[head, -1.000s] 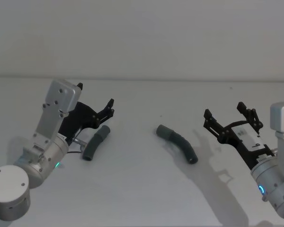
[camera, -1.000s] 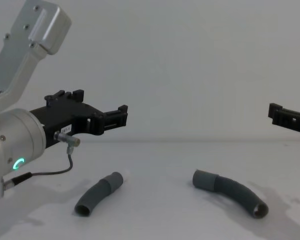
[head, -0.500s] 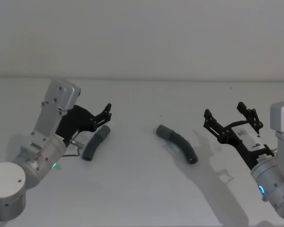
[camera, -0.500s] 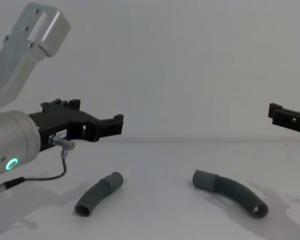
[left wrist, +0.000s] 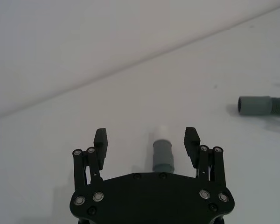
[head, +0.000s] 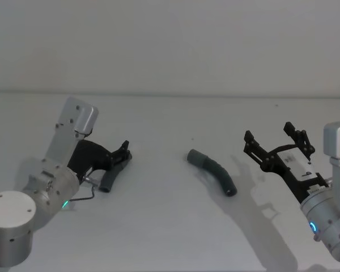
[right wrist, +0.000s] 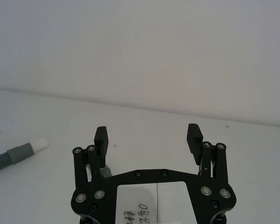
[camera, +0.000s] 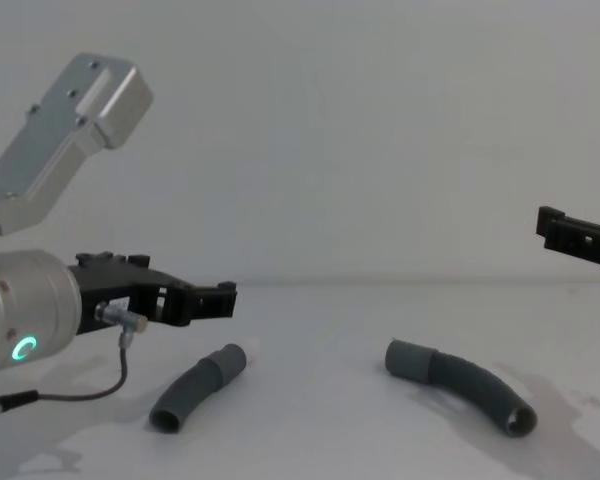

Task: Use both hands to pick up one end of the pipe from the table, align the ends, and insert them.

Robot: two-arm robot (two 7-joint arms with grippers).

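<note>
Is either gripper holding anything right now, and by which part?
Nothing is held. The open left gripper hovers over the shorter hose piece's cuff; the right gripper is open too.

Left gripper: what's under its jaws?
The shorter dark-grey ribbed hose piece lies on the white table below the black left gripper, untouched. In the wrist view its grey cuff shows between the jaws; the gripper's body covers the rest.

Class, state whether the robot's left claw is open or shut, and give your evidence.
Open. The left claw holds its fingers wide apart on either side of the shorter pipe piece, with a gap showing on both sides.
</note>
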